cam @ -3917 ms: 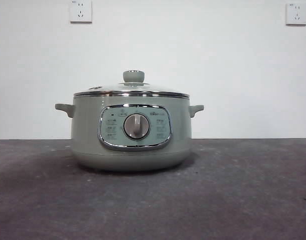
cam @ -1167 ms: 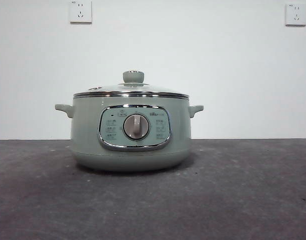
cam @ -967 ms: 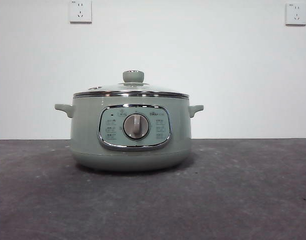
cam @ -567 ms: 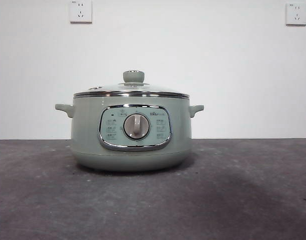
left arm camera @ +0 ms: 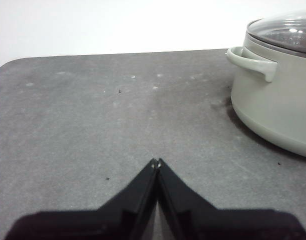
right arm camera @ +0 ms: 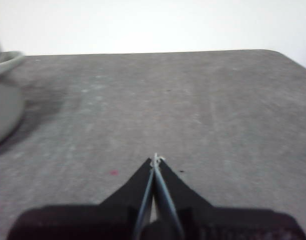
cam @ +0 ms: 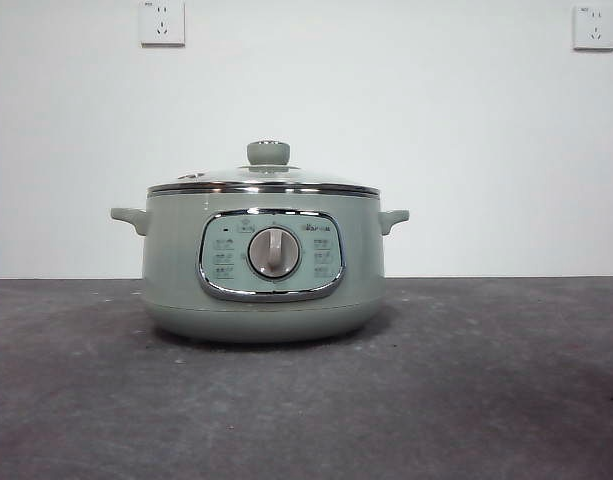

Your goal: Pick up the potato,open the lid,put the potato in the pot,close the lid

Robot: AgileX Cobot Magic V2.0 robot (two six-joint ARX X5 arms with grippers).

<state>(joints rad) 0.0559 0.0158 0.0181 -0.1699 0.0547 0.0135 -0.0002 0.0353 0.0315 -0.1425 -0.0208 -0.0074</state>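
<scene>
Potato: not visible in any view; whether it is already inside the pot or out of frame cannot be told.
Pot [cam: 263, 265]: stands upright on the grey table [cam: 486, 400], dial facing the front camera, set squarely so both side handles are free.
Lid [cam: 264, 180]: sits level on the pot's rim, green knob [cam: 268, 153] up; the pot is closed.
Left gripper [left arm camera: 155, 163]: jaws pressed together, holding nothing, low over bare table, with the pot well off to one side ahead of it.
Right gripper [right arm camera: 155, 160]: jaws together, empty, over bare table, the pot's edge far to its other side.
Stage: judging from this, both arms wait clear of the pot, either before starting or after finishing.
</scene>
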